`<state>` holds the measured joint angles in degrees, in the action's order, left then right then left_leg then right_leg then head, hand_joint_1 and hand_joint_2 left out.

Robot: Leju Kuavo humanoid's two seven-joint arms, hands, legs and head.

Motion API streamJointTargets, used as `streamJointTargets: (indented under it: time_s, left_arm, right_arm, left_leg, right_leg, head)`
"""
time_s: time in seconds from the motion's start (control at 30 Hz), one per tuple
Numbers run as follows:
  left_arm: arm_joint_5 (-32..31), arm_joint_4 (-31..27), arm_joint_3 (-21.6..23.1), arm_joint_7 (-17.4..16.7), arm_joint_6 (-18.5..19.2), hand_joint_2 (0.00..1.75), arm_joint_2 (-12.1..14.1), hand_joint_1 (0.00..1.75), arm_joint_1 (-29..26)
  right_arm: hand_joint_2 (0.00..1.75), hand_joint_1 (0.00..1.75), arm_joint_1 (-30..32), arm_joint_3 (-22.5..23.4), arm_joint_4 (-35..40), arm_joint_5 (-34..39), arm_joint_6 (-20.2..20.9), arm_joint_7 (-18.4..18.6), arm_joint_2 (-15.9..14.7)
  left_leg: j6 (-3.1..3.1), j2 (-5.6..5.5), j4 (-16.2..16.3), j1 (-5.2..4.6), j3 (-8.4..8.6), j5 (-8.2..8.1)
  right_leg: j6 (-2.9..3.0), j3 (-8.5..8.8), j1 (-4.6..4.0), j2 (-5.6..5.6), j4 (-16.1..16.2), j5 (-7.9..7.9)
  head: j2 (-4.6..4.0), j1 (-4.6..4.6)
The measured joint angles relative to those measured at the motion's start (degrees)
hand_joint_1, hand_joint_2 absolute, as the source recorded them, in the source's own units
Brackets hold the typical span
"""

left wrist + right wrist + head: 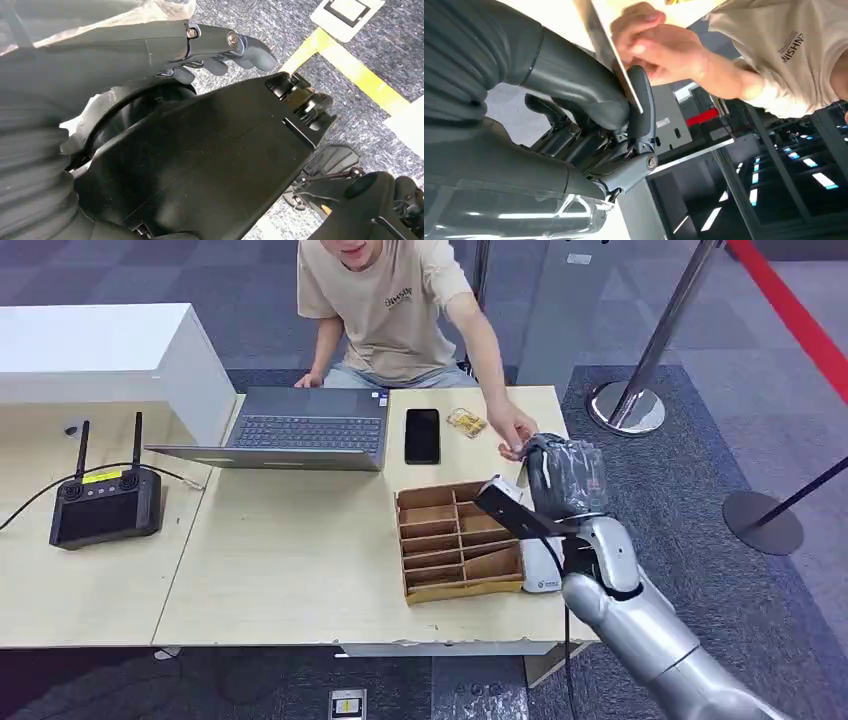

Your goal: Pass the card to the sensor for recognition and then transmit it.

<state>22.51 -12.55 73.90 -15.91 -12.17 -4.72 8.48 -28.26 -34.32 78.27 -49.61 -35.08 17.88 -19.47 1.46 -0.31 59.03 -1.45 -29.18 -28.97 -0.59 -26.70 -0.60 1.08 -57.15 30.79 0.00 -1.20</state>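
In the head view, our right hand (566,478) is raised at centre right of the frame, beside the desk (300,560), with the person's hand (517,432) reaching to it. In the left wrist view, our left hand (220,50) hangs open, holding nothing. In the right wrist view, thumb and finger pinch the card (611,50) upper centre; we should hold steady and release only once the person grips it.
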Motion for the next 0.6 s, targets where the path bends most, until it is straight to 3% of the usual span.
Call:
streamJointTargets:
  time_s: [0.2,0.43,0.6]
  left_arm:
    - [-0.1,0.0,0.0,0.2,-0.1,1.75,0.0,0.00,0.0]
    - [0.3,0.0,0.0,0.2,-0.7,1.75,0.0,0.00,-0.1]
    - [0.3,0.0,0.0,0.2,-0.7,1.75,0.0,0.00,-0.2]
  right_arm:
    - [1.75,1.75,0.2,0.0,0.0,1.2,-0.2,-0.1,0.0]
    - [1.75,1.75,2.2,1.2,0.0,10.4,-3.6,-2.3,0.2]
    - [1.75,1.75,3.2,2.3,0.0,11.2,-4.0,-2.7,0.2]
  left_leg:
    - [0.00,0.00,0.0,0.00,0.00,0.00]
    - [0.00,0.00,0.0,0.00,0.00,0.00]
    - [0.00,0.01,0.0,0.00,0.01,0.00]
  right_leg:
    - [0.00,0.00,0.00,0.00,0.0,0.00]
    - [0.00,-0.01,0.00,0.00,0.0,0.00]
    - [0.00,-0.01,0.00,-0.01,0.0,0.00]
  head:
    - [0.00,0.00]
    - [0.00,0.00]
    - [0.00,0.00]
